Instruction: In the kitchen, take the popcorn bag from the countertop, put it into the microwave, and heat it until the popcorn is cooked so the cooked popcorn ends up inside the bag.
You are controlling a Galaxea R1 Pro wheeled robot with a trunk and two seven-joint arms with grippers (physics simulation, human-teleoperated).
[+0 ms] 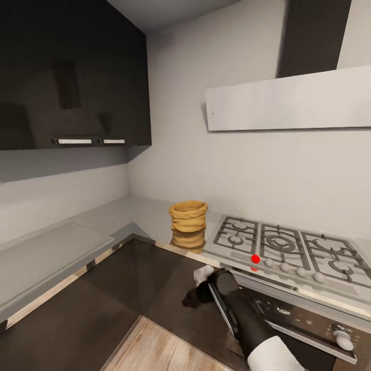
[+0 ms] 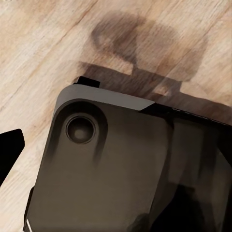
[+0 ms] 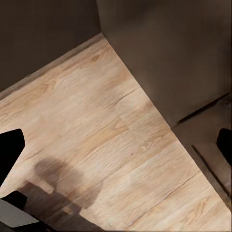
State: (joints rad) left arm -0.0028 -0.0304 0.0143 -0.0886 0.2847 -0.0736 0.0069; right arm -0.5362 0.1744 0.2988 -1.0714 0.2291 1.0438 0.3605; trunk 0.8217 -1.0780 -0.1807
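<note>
The popcorn bag (image 1: 188, 216), a squat tan-orange wrinkled sack with a rolled rim, stands upright on the grey steel countertop (image 1: 108, 226) in the corner, just left of the gas hob. My right gripper (image 1: 197, 289) hangs below the counter's front edge, in front of the dark cabinet fronts and short of the bag. It is open and empty, with its dark fingertips (image 3: 9, 152) wide apart over the wood floor. One dark finger (image 2: 9, 152) of my left gripper sits at the edge of the left wrist view, above my own base. The microwave is out of view.
A steel gas hob (image 1: 288, 247) with a red-lit knob (image 1: 255, 258) lies right of the bag, over a dark built-in oven (image 1: 309, 322). A range hood (image 1: 288, 100) and dark wall cabinets (image 1: 72, 72) hang above. Light wood floor (image 3: 106, 125) lies below, and my grey base (image 2: 111, 169) is beneath the left arm.
</note>
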